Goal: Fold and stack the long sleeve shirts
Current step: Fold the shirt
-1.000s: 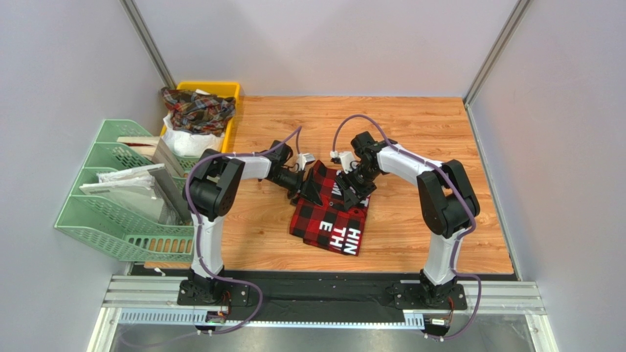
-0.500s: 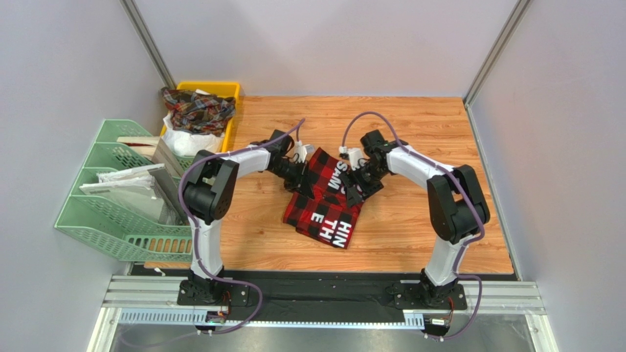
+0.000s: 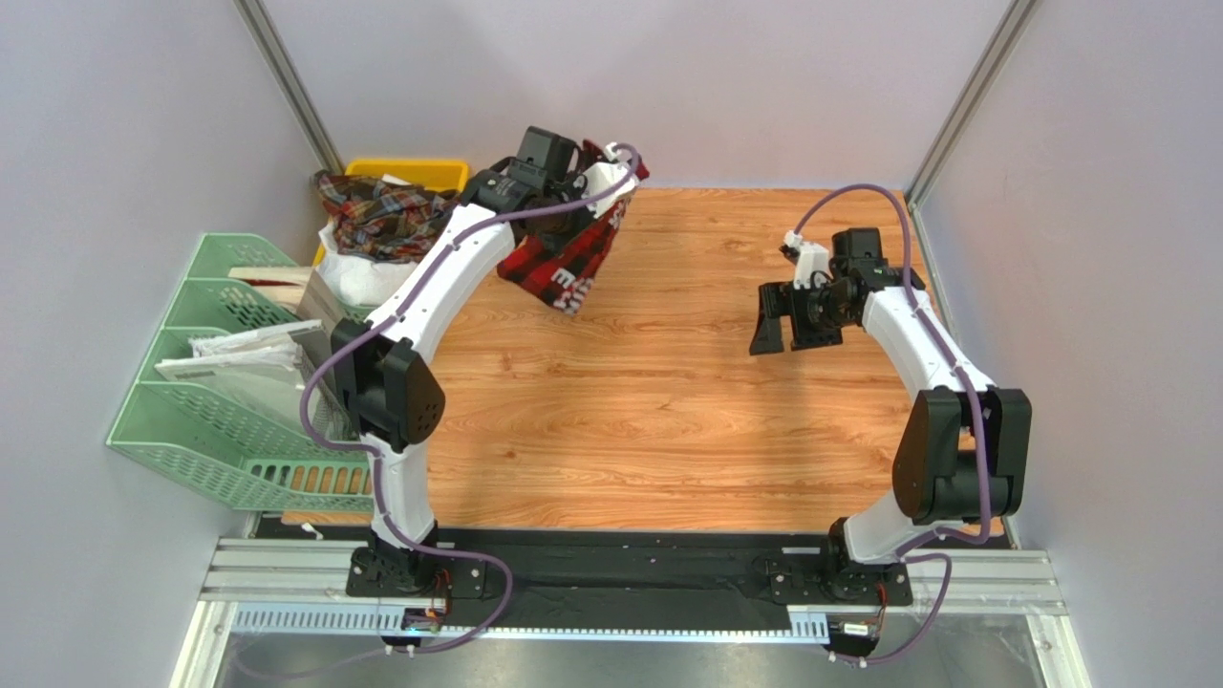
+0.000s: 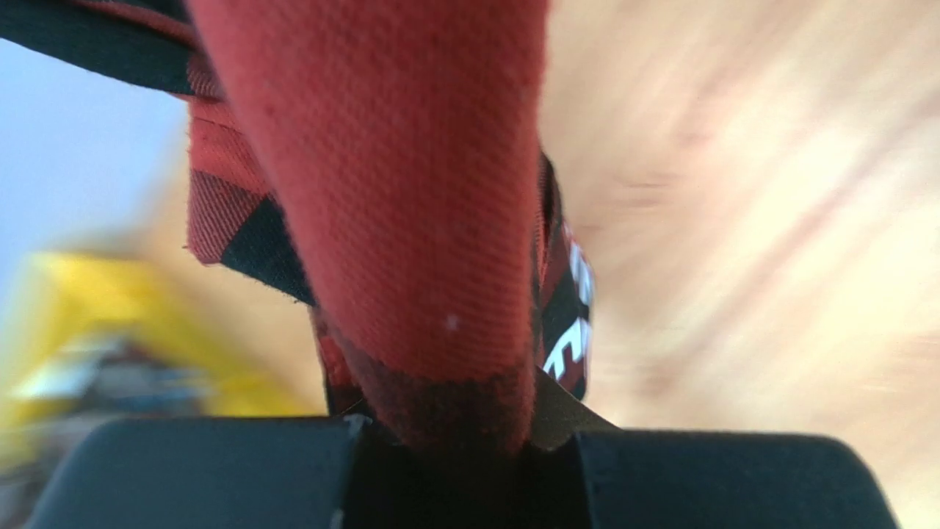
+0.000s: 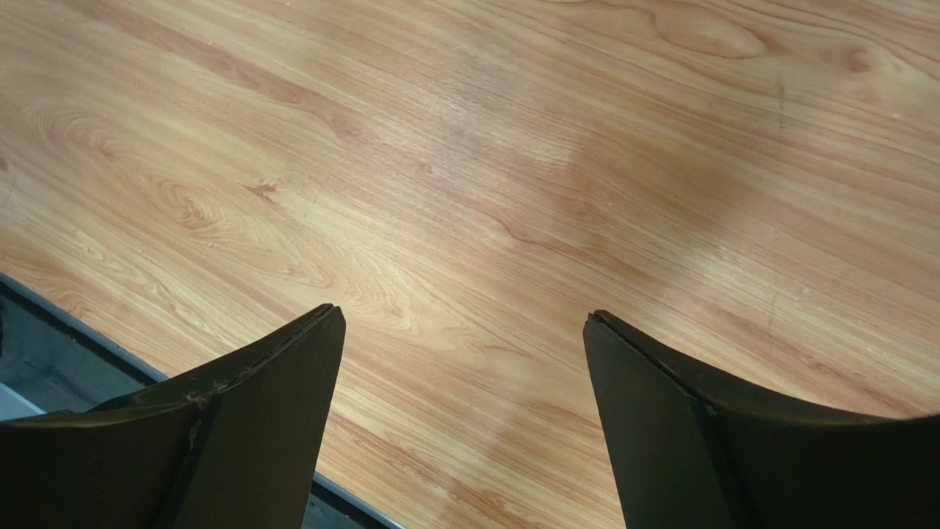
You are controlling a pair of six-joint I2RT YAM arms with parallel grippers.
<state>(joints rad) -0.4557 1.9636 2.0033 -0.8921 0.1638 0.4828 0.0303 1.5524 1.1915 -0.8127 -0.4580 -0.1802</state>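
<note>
A: Anything hard to see?
B: Left wrist view is blurred. The red-and-black check shirt (image 4: 386, 220) fills it, white lettering cut off.
A: Texture?
B: Soft flannel, bunched, hanging above the wood-grain table (image 3: 689, 430) near the yellow bin (image 3: 445, 179).
A: Grippers?
B: Left gripper (image 4: 447, 441) pinches the shirt. Right gripper (image 5: 463, 320) is spread, nothing in it.
A: Changes?
B: Shirt lay mid-table a second ago, now it's lifted toward the back. Right arm pulled away.
</note>
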